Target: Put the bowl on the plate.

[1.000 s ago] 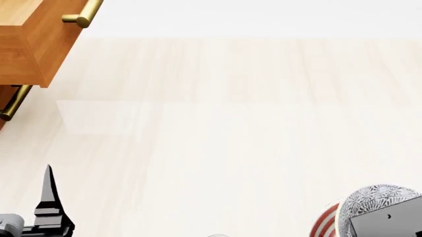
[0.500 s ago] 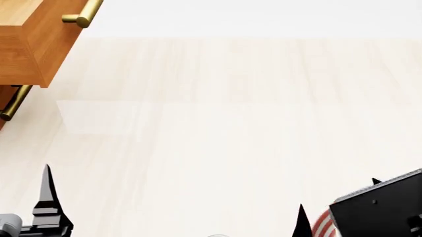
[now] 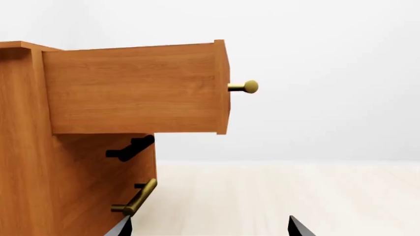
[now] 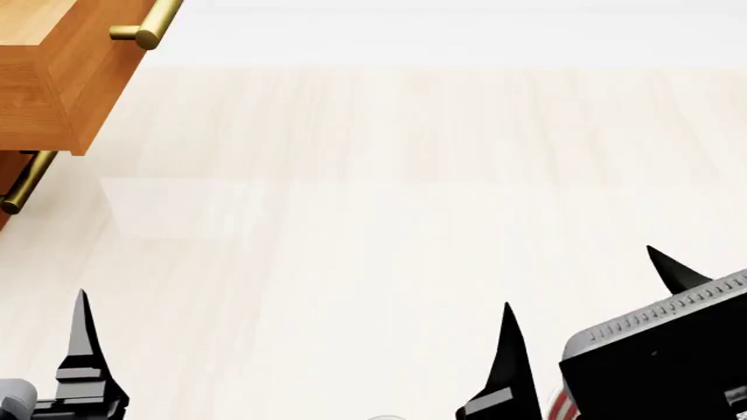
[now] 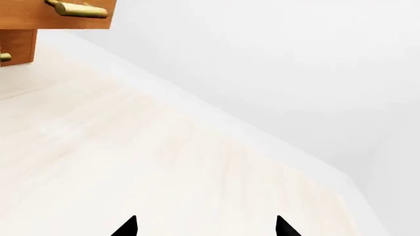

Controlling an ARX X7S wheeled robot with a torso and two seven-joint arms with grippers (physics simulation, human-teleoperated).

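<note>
- Pale, faintly wood-grained worktop (image 4: 386,262) fills the head view, and its nearest edge is where everything for this task sits.
- Nearest on the right, the right pincer (image 4: 580,289) has its two black pointed fingers spread wide. It is released, and the right wrist view shows only bare worktop between the tips.
- Just beside its grey body, a sliver of the large white plate with concentric red rings (image 4: 562,404) shows at the frame's bottom edge.
- The small floral-patterned bowl appears in no view. It may be hidden under that arm, so I cannot tell whether it is on the plate.
- The left pincer (image 3: 210,228) is likewise released and empty, its tips well apart.
- To do this step well, I would first get the plate into clear view. Any move near it should be straight and vertical, so the fingers nudge neither dish.
- Farthest off, at the left, stands an orange-brown wooden cabinet (image 3: 72,187). Its upper drawer (image 3: 131,88) is pulled out, with a brass handle (image 4: 146,26) on its front.
</note>
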